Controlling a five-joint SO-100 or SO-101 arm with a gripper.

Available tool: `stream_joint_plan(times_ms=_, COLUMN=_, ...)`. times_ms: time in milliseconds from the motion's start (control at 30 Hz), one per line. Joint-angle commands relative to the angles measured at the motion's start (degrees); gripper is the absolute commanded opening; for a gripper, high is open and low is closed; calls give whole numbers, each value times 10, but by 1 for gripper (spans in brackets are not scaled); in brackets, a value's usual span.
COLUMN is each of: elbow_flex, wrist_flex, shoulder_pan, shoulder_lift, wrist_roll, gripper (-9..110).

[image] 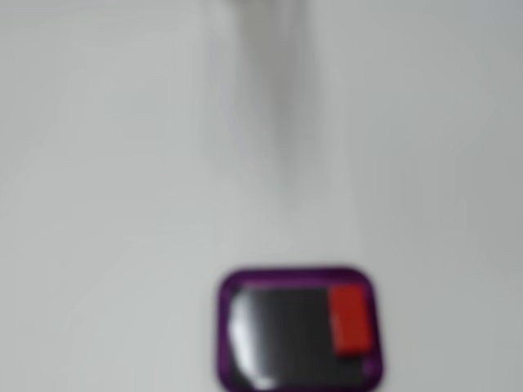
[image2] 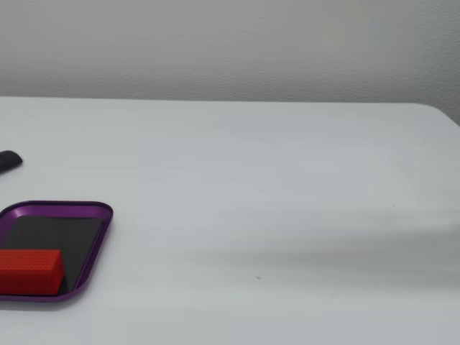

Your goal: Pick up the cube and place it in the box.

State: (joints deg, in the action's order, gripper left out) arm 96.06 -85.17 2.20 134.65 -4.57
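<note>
Cube [image2: 29, 271] sits inside the box [image2: 72, 209], gripper out of frame so can't tell jaw state; you just park clear.

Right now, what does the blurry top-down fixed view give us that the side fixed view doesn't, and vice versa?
Only the top-down one: the whole box outline, with the cube against its right side, and a faint grey streak running up the table.

Only the side one: the back wall, the table's far edge, a small dark object at the left edge, and sharp detail on the cube's texture. The box is cropped here.

Both: cube inside the box, white table. No gripper visible in either.
</note>
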Motion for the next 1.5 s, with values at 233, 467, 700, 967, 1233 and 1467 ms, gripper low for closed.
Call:
stream_joint_plan(times_ms=233, elbow_flex=359, wrist_flex=81, shoulder_pan=4, shoulder_lift=323, wrist_roll=6, gripper=26)
stream_joint_plan(times_ms=467, elbow_flex=589, wrist_flex=169, shoulder_pan=4, shoulder_lift=492, wrist_roll=14, gripper=26)
stream_joint_plan(times_ms=700, elbow_flex=706, wrist_flex=149, shoulder_pan=4, shoulder_lift=541, wrist_roll=37, gripper=26)
stream_joint_plan(times_ms=967, elbow_flex=731, wrist_flex=142, shoulder_pan=1, shoulder_lift=535, wrist_roll=54, gripper=26)
stream_joint_plan(times_ms=1233, elbow_flex=759, wrist_flex=142, shoulder_pan=-3, shoulder_lift=542, wrist_roll=53, gripper=-2)
stream_joint_plan(times_ms=1467, elbow_flex=759, wrist_flex=142, shoulder_pan=2, shoulder_lift=542, wrist_roll=54, gripper=0)
